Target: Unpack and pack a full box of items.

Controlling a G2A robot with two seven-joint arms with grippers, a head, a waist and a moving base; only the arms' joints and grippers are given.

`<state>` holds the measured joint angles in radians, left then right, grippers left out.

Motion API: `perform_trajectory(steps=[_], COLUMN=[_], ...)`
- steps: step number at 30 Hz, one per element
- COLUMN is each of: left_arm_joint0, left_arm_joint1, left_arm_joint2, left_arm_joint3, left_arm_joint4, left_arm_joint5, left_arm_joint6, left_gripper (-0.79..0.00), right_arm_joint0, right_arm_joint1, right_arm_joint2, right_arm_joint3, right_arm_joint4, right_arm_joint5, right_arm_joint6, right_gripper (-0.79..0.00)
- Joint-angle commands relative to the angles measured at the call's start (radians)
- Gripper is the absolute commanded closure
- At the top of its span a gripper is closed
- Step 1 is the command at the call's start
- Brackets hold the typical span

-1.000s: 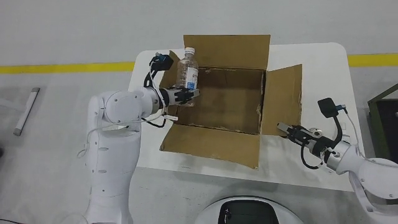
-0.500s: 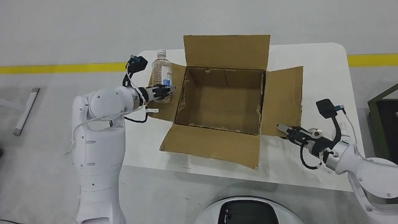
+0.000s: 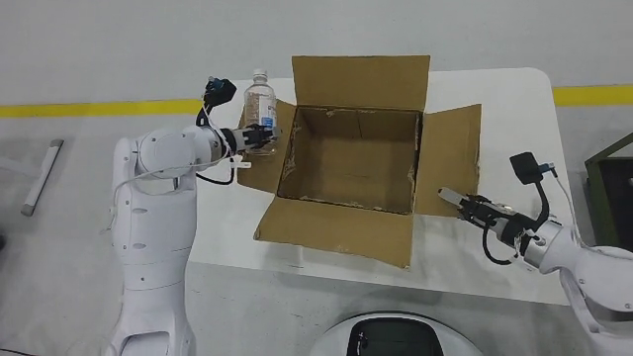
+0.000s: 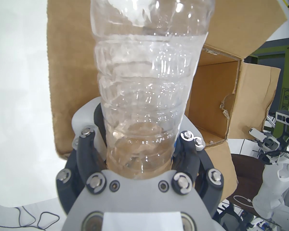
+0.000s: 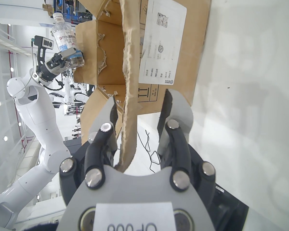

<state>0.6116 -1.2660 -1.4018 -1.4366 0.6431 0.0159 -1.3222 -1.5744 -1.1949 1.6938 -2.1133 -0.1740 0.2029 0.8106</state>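
An open cardboard box (image 3: 356,124) stands on the white table (image 3: 495,89), flaps spread, and its inside looks bare. My left gripper (image 3: 259,138) is shut on the base of a clear plastic bottle (image 3: 260,105), held roughly level above the box's left flap. In the left wrist view the bottle (image 4: 149,61) extends from the left gripper (image 4: 137,140), with the box (image 4: 214,85) behind it. My right gripper (image 3: 453,198) is open at the near corner of the right flap. In the right wrist view the right gripper (image 5: 141,109) straddles that flap's edge (image 5: 128,78), and the bottle (image 5: 65,41) shows far off.
A dark green frame (image 3: 608,173) stands just past the table's right edge. A grey bar (image 3: 42,173) lies on the floor to the left. Bare table lies behind the box and to its right.
My left arm has carried the bottle from above the box's left wall outward to the left, over the left flap. The right gripper has barely moved.
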Motion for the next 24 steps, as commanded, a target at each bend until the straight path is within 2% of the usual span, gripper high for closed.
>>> perform_trajectory(steps=[1, 5, 20, 24], left_arm_joint0=[0.011, 0.031, 0.035, 0.050], left_arm_joint1=[-0.001, -0.001, -0.001, 0.001], left_arm_joint2=[0.022, 0.065, 0.066, 0.082], left_arm_joint3=[-0.058, -0.145, -0.146, -0.201], left_arm_joint4=[-0.018, -0.038, -0.038, -0.045], left_arm_joint5=[0.010, 0.031, 0.029, 0.062], left_arm_joint6=[-0.012, -0.033, -0.027, -0.005], left_gripper=[0.000, 0.000, 0.000, 0.000], right_arm_joint0=[-0.009, -0.031, -0.038, -0.038], right_arm_joint1=[0.002, 0.006, 0.007, 0.007], right_arm_joint2=[0.024, 0.082, 0.092, 0.092], right_arm_joint3=[-0.012, -0.043, -0.049, -0.049], right_arm_joint4=[0.019, 0.039, 0.043, 0.043], right_arm_joint5=[0.002, -0.010, -0.014, -0.014], right_arm_joint6=[-0.006, -0.027, -0.028, -0.028], right_gripper=[-0.785, -0.785, -0.785, -0.785])
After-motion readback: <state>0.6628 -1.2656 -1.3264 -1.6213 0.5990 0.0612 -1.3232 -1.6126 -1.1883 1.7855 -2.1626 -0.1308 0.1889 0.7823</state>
